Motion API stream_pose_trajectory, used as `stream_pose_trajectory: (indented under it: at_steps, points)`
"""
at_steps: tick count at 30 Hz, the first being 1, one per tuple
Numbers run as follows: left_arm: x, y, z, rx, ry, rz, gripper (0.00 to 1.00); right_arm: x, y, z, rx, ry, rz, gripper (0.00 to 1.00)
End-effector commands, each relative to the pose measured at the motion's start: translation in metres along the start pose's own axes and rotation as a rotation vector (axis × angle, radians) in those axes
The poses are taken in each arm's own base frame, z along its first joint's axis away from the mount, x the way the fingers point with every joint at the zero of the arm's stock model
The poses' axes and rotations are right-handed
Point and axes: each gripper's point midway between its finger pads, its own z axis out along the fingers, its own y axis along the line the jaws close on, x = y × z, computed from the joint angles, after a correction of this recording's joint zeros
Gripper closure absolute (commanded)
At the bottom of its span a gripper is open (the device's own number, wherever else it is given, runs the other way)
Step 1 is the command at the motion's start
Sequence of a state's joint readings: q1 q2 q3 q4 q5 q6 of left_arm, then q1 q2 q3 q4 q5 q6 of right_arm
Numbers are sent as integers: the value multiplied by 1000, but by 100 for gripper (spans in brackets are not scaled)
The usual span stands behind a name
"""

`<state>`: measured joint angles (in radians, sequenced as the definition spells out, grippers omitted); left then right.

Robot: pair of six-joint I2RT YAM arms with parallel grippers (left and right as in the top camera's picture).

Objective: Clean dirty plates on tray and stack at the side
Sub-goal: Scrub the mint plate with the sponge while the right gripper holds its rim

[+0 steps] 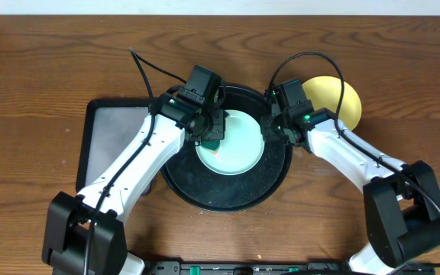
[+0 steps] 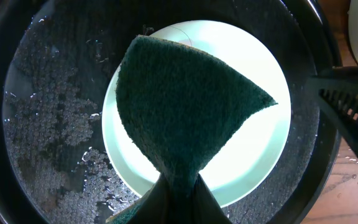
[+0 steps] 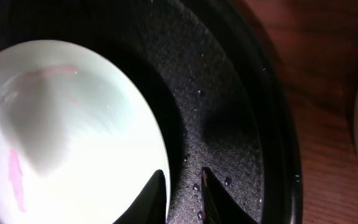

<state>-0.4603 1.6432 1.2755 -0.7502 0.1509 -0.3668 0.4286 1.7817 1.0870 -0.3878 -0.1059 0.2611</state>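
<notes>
Glossy black plastic fills the middle of the counter (image 1: 37, 69): the round tray (image 1: 220, 195), raised at the rim, its floor pebbled and beaded with water droplets. In it we see one pale mint plate (image 1: 239, 153), round and shallow, lying flat near the tray's middle. In the right wrist view its smooth glaze carries faint pink smears (a long streak near the left edge, a softer patch higher up).

The left gripper (image 1: 211, 131) hangs over the plate's left part. Its jaws are closed on a dark green sponge (image 2: 185, 106), coarse and fibrous, pinched at one end so that it fans out into a rough wedge across the plate. Whether the sponge presses on the glaze we cannot tell.

The right gripper (image 3: 182, 193) sits low at the plate's right rim. Its jaws stand a narrow gap apart, with bare tray floor between the dark, pointed fingertips (image 3: 211, 186). One tip lies at the very edge of the plate, the other over the tray. We cannot tell whether either touches the plate.

Outside the tray, on the brown wood-grain counter to the right, rests a pale yellow plate (image 1: 346, 99), partly hidden by the right arm. To the left a rectangular tray (image 1: 109, 130), black-rimmed with a dull grey floor, sits just beside the round one, and the white left arm crosses it.
</notes>
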Motion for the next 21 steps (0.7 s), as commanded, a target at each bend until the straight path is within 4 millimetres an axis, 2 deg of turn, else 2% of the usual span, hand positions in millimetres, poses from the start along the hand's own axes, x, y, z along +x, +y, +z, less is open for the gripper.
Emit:
stream_pose_trajectory:
  at_steps: [1,11,17,21]
  points:
    - [2,3,4,-14,2,-4,92,2,4,4,-9,11,2,83]
    - [0,2,4,-12,-3,-3,92,7,9,8,-46,33,4,78]
    - [0,2,4,-12,-4,-3,91,12,7,14,-41,51,13,80]
    - [0,2,4,-12,-4,-3,92,12,13,14,-74,57,18,81]
